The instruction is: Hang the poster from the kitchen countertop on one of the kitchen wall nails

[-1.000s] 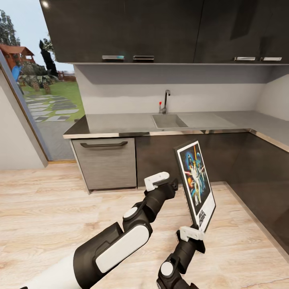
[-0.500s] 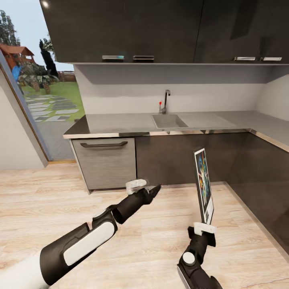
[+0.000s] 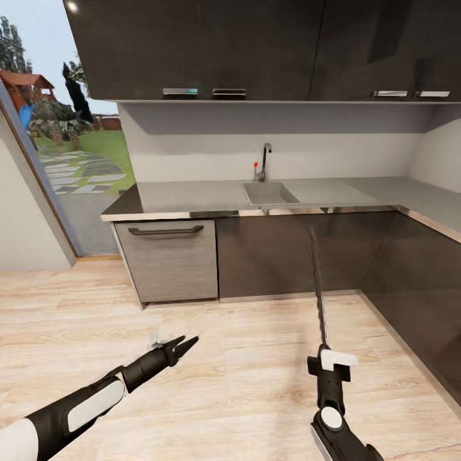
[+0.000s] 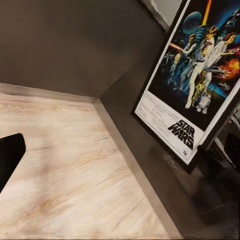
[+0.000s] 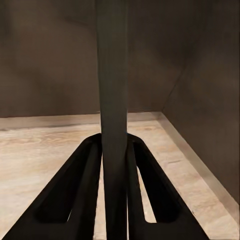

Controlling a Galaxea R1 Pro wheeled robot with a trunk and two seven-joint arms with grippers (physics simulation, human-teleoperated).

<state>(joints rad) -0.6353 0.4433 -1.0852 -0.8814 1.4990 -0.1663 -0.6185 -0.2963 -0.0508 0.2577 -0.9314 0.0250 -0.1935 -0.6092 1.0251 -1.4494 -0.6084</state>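
step: carrying to wall | poster (image 3: 317,288) upright, edge-on, clamped at its bottom by right gripper (image 3: 328,356), off the desk (image 3: 211,195) | left gripper (image 3: 179,347) spread, empty | next: find a wall nail

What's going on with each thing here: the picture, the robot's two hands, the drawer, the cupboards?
poster: upright, edge-on to the head camera, off the countertop
right hand: shut on the poster's bottom edge
left hand: open, empty, low over the floor
drawer: closed
upper cupboards: closed
tap: no water visible
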